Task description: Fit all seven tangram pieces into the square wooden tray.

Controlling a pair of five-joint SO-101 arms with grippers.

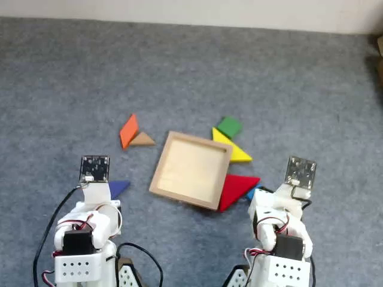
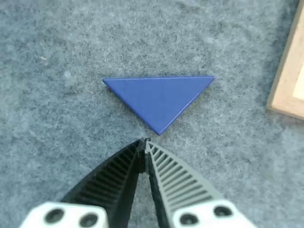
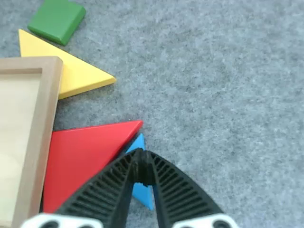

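The square wooden tray (image 1: 159, 172) lies empty at mid-table. Left of it are an orange piece (image 1: 128, 130), a tan triangle (image 1: 142, 140) and a dark blue triangle (image 2: 159, 97). My left gripper (image 2: 144, 141) is shut, its tips just short of the dark blue triangle's point. Right of the tray lie a green square (image 3: 57, 20), a yellow triangle (image 3: 71, 69) and a red triangle (image 3: 83, 156) against the tray's rim (image 3: 40, 137). My right gripper (image 3: 139, 156) is shut with nothing in it, above a light blue piece (image 3: 137, 142) partly tucked beside the red triangle.
Grey carpet covers the table. A pale wall strip (image 1: 239, 12) runs along the far edge. Both arm bases (image 1: 78, 251) stand at the near edge. Open carpet lies beyond the pieces and between the arms.
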